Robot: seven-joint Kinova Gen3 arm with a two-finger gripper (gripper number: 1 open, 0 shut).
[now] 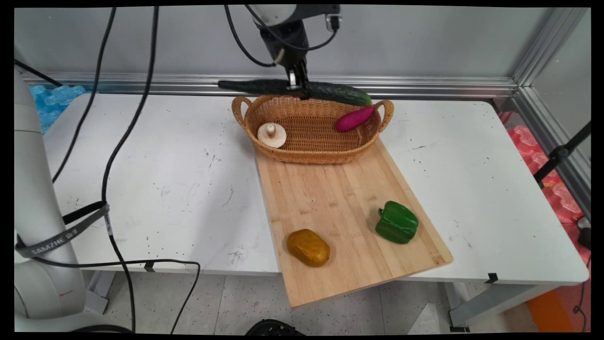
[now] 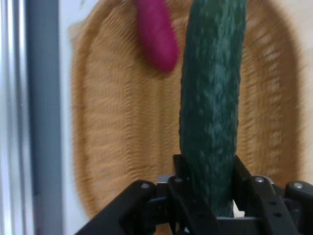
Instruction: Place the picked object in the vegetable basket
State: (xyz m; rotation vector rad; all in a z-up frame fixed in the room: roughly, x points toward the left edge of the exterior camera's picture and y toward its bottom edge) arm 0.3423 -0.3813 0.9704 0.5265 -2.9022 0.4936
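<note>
My pincer [image 1: 298, 89] is clamped mid-length on the cucumber [image 1: 330, 90], so it hangs level and balanced just above the far rim of the basket [image 1: 311, 151]. Inside the basket: purple sweet potato [image 1: 354, 118] and mushroom [image 1: 272, 134]. On the cutting board [image 1: 339, 198]: potato [image 1: 308, 247] and green pepper [image 1: 397, 222].

Arm raised at rear, gripper [image 1: 298, 87] pointing down, clamped shut

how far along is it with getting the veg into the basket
Already in the basket: the mushroom and the purple sweet potato. In hand: the gripper is shut on the cucumber, held level above the basket's far rim. Still out on the cutting board: the potato and the green pepper.
</note>
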